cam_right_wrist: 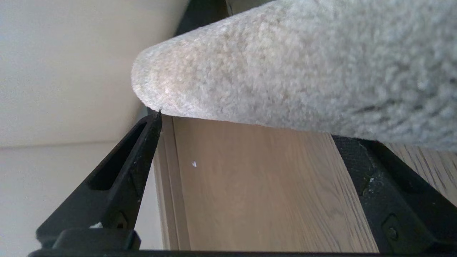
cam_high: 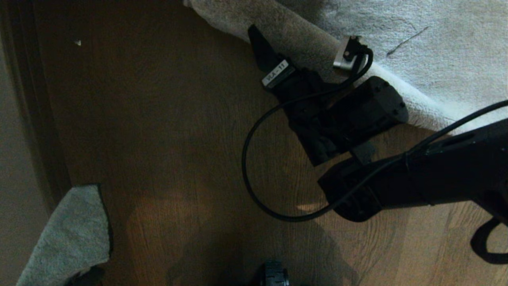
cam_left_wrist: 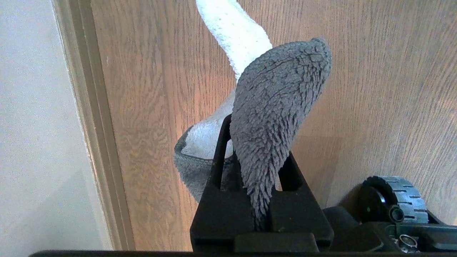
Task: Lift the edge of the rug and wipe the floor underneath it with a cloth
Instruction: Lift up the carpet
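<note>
With the right gripper (cam_high: 301, 45) spread wide at the rolled pale grey-beige plush rug edge (cam_high: 301, 39) on the brown wood-grain floor (cam_high: 166, 119), one finger should slide fully underneath before closing, while the left gripper (cam_left_wrist: 262, 171) pinches the small grey terry cloth (cam_left_wrist: 278, 107) near the skirting.

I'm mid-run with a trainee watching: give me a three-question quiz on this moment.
1. True or false: the right gripper is shut on the rug edge.
2. What does the left gripper hold? A the cloth; B a brush; C nothing.
3. Fill in: the floor is brown ____ planking.

Key: 1 false, its fingers stand open at the rug edge, one finger outside it, the other partly hidden beneath. 2 A. 3 wood-grain.
</note>
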Controlling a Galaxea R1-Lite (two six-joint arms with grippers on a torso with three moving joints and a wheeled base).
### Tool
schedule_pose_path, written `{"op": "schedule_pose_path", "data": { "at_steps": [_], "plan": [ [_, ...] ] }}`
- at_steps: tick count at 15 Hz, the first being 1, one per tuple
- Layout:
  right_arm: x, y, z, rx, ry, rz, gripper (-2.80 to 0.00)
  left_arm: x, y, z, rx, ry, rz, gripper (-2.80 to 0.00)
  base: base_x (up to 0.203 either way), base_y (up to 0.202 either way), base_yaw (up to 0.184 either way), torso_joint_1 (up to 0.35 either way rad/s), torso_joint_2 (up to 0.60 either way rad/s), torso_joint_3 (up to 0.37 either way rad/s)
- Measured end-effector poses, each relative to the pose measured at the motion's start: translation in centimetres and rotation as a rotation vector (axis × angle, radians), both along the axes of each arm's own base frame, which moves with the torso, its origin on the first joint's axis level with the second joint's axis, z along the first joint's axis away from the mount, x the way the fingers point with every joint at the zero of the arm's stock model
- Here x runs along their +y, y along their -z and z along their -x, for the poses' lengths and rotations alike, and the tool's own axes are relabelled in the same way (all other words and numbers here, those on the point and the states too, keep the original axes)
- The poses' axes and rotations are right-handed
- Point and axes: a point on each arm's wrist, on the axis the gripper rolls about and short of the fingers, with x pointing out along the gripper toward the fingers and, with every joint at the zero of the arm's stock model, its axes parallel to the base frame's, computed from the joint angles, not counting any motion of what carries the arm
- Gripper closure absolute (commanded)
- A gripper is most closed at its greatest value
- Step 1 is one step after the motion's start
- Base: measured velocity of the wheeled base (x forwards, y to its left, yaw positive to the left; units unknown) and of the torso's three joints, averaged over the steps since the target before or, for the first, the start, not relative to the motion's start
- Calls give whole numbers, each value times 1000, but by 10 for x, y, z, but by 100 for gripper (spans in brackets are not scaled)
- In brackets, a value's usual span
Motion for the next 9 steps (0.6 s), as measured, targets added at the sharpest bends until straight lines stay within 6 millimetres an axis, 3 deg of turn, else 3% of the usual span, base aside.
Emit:
{"op": "schedule_pose_path", "data": {
  "at_steps": [9],
  "plan": [
    [-4,54,-21,82,135,199,-280,0,0,0,0,0,0,0,0,0,0,0,0,0]
  ]
}}
